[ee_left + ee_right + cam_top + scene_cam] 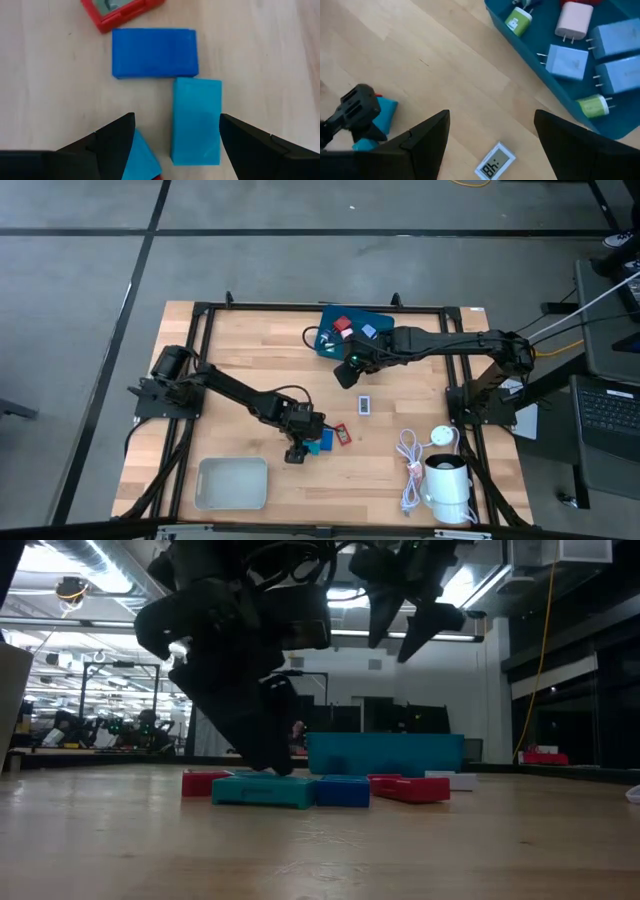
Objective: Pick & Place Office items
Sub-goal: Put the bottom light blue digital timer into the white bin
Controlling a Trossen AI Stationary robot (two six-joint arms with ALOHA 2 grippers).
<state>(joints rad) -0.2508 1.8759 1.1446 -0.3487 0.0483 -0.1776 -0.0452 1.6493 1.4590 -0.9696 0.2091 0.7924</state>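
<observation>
Three office items lie mid-table: a light blue block [196, 120], a darker blue block [154, 52] and a red piece with a small display [120, 12]. My left gripper [177, 145] is open and points steeply down over them. Its fingers stand on either side of the light blue block, close to the table. Another light blue piece [141, 159] lies under one finger; whether they touch I cannot tell. My right gripper [490, 145] hangs open, high above the table beside the teal tray [385, 316], holding nothing.
The teal tray [520, 60] at the far middle holds pink, lavender and red pieces and green bits. A small white display [365, 404] lies between the grippers. A white bin [233, 482] sits near left; a coiled white cable [408, 465] and a white cylinder [447, 485] sit near right.
</observation>
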